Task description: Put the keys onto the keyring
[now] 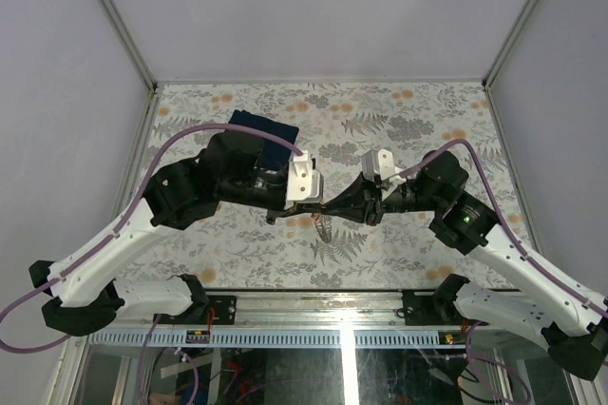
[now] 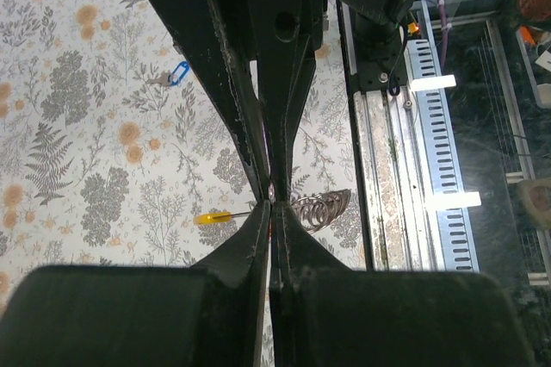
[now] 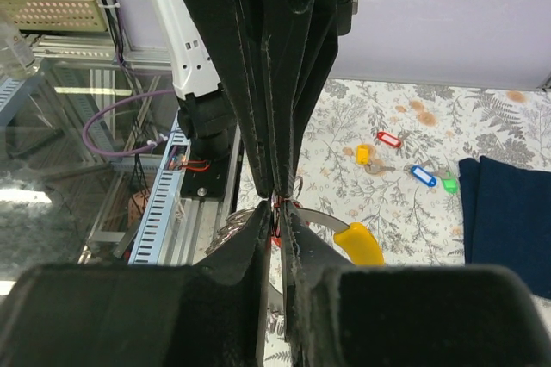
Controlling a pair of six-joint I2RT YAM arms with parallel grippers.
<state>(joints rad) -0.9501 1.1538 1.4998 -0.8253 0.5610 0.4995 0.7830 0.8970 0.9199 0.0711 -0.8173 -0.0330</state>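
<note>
My two grippers meet tip to tip above the table's near middle, the left gripper (image 1: 320, 207) (image 2: 273, 205) shut and the right gripper (image 1: 335, 205) (image 3: 277, 209) shut with a thin red sliver between its jaws. The keyring (image 1: 323, 226) (image 2: 323, 208) (image 3: 225, 231), a bunch of grey metal loops, hangs right under the tips. A yellow-tagged key (image 2: 211, 218) (image 3: 360, 242) juts sideways from the meeting point. Loose keys lie on the table: red (image 3: 389, 139), yellow (image 3: 362, 155), blue (image 3: 422, 176) (image 2: 176, 72) and green (image 3: 449, 184). What each pair of jaws pinches is mostly hidden.
A dark blue folded cloth (image 1: 264, 129) (image 3: 508, 220) lies at the back left, partly under the left arm. The table's metal front rail (image 1: 342, 334) (image 2: 405, 169) runs along its near edge. Grey walls enclose the floral tabletop (image 1: 399, 110).
</note>
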